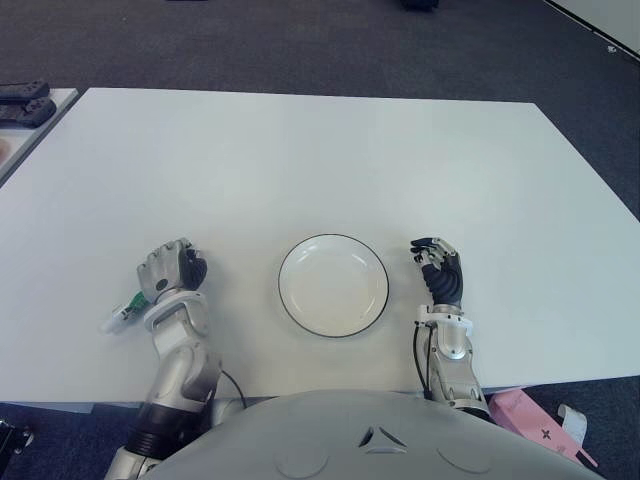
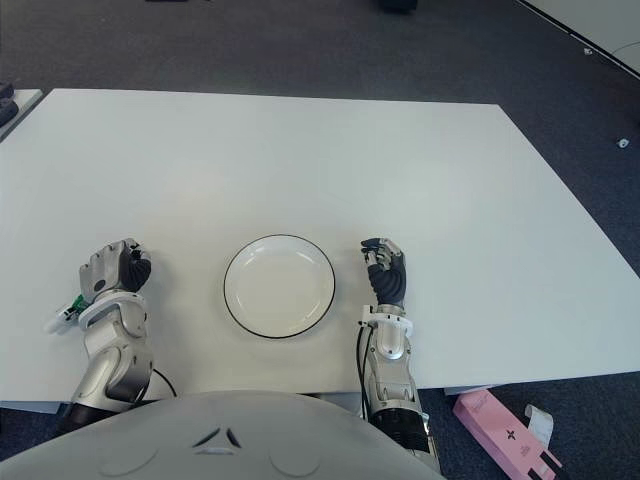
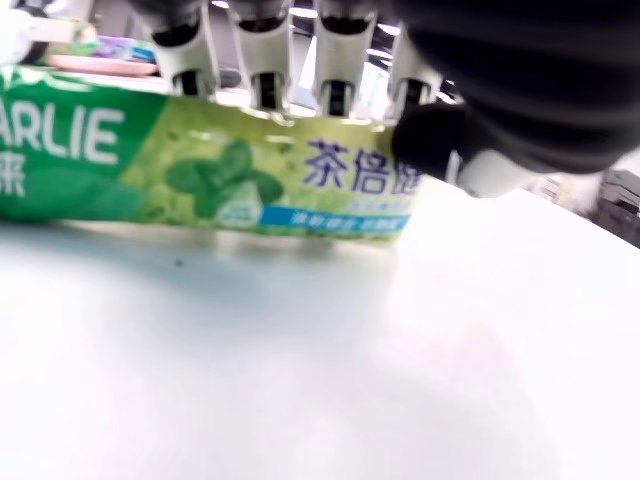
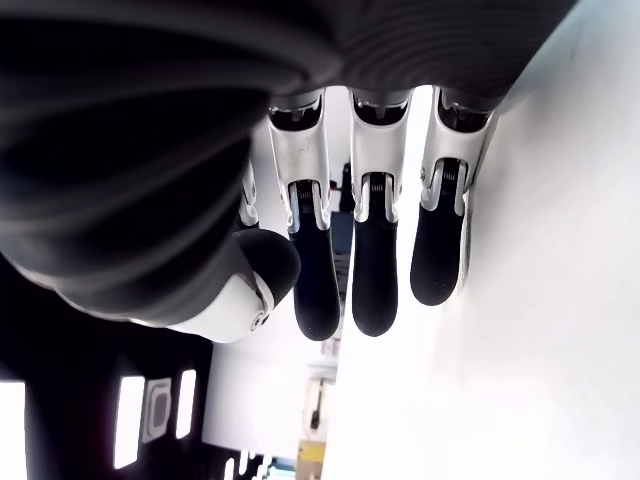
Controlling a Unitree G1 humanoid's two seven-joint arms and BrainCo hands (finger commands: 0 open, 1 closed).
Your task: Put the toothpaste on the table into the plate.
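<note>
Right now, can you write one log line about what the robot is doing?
left hand: open around toothpaste, on table | plate: empty | right hand: idle, right of plate

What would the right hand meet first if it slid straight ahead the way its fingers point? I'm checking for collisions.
Nothing, as far as the eye views show: beyond the right hand lies only bare table. The plate sits beside it, off that line.

You are looking at a white table filling mid-frame. Dark grey carpet is running along the top.
</note>
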